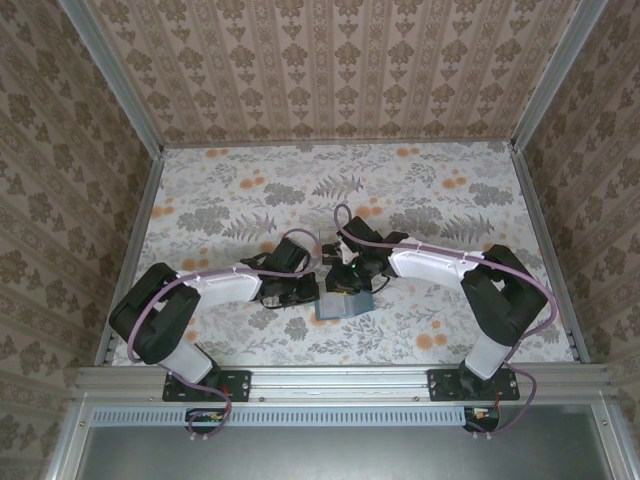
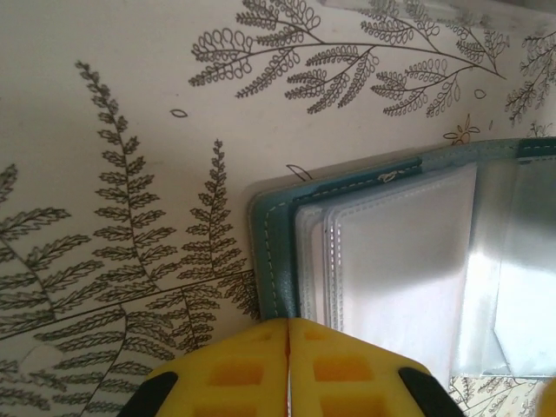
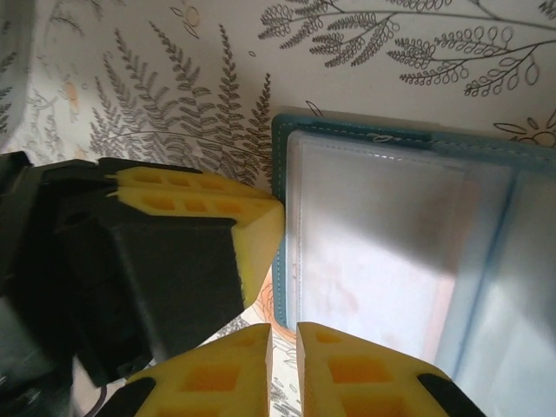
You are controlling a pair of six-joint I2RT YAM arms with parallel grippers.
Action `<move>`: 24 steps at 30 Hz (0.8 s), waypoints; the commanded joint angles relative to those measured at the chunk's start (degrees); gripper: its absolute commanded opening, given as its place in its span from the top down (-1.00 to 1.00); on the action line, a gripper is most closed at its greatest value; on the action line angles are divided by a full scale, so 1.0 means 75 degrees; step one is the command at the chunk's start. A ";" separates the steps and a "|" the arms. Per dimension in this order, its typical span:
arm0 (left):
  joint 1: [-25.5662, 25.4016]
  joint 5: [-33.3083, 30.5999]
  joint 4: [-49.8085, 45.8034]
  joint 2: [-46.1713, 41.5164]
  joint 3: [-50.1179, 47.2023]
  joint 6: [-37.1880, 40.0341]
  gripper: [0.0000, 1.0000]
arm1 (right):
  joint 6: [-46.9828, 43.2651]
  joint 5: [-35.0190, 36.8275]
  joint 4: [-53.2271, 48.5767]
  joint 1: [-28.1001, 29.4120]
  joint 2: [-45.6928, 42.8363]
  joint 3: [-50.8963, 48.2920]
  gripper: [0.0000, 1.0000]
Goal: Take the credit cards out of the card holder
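While left gripper point(image 2: 287, 347), fingers pressed together, probably anchors the teal edge of the card holder point(image 2: 272, 252), right gripper point(image 3: 283, 347) sits slit-narrow over the clear sleeves point(image 3: 373, 234); can't tell if it grips anything.

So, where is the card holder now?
The card holder lies open on the table, front centre in the top view, under the right gripper and to the right of the left gripper.

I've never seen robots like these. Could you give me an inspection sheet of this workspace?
Surface: flower-print table cover, flat.
Job's things: teal card holder lies open, cloudy sleeves up; credit cards cannot be made out.
Clutter: faint clear edge, unidentified.
Claws: left claw shut at the holder's edge; right claw slightly parted, grip unclear.
Cables: purple cables along both arms.
Surroundings: patterned walls, metal rail.
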 commanded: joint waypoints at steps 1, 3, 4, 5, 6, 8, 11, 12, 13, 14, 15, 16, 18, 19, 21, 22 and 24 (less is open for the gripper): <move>-0.0030 0.0058 -0.0040 0.0124 -0.0235 -0.0136 0.81 | 0.0246 0.0048 0.0195 0.0126 0.0322 -0.0031 0.66; -0.0039 0.0069 -0.0020 0.0098 -0.0269 -0.0136 0.81 | 0.0275 0.0051 0.0245 0.0175 0.0469 0.0014 0.66; -0.0031 0.0053 -0.0022 0.0077 -0.0295 -0.0131 0.81 | 0.0283 0.0073 0.0265 0.0194 0.0542 0.0034 0.67; -0.0038 0.0049 -0.0007 0.0061 -0.0308 -0.0136 0.81 | 0.0297 0.0070 0.0271 0.0220 0.0607 0.0049 0.67; -0.0033 0.0046 -0.0005 0.0047 -0.0322 -0.0136 0.81 | 0.0299 0.0081 0.0282 0.0234 0.0661 0.0061 0.67; -0.0029 0.0040 0.0002 0.0032 -0.0363 -0.0147 0.81 | 0.0290 0.0129 0.0274 0.0245 0.0769 0.0064 0.67; -0.0027 0.0045 0.0035 0.0026 -0.0386 -0.0165 0.81 | 0.0244 0.0252 0.0218 0.0269 0.0906 0.0064 0.64; -0.0021 0.0056 0.0046 0.0029 -0.0381 -0.0168 0.81 | 0.0213 0.0288 0.0181 0.0271 0.0961 0.0064 0.63; -0.0028 0.0058 0.0049 0.0028 -0.0382 -0.0172 0.81 | 0.0176 0.0340 0.0120 0.0268 0.1021 0.0076 0.62; -0.0030 0.0069 0.0051 0.0039 -0.0381 -0.0166 0.81 | 0.0160 0.0394 0.0064 0.0268 0.1064 0.0087 0.60; -0.0026 0.0080 0.0043 0.0035 -0.0371 -0.0160 0.81 | 0.0147 0.0450 -0.0006 0.0269 0.1088 0.0099 0.58; -0.0025 0.0081 0.0027 0.0034 -0.0364 -0.0148 0.81 | 0.0115 0.0549 -0.0110 0.0281 0.1098 0.0121 0.54; -0.0022 0.0052 0.0003 0.0019 -0.0380 -0.0149 0.81 | 0.0009 0.0796 -0.0425 0.0293 0.1077 0.0217 0.47; -0.0029 0.0046 0.0014 0.0016 -0.0396 -0.0151 0.81 | -0.0057 0.0971 -0.0636 0.0320 0.1072 0.0300 0.45; -0.0029 0.0046 0.0025 0.0022 -0.0404 -0.0148 0.81 | -0.0185 0.1264 -0.1035 0.0354 0.1057 0.0453 0.38; -0.0028 0.0046 0.0025 0.0030 -0.0405 -0.0148 0.81 | -0.0243 0.1404 -0.1215 0.0375 0.1042 0.0533 0.33; -0.0018 0.0052 0.0026 0.0045 -0.0405 -0.0136 0.81 | -0.0338 0.1679 -0.1620 0.0414 0.1016 0.0685 0.28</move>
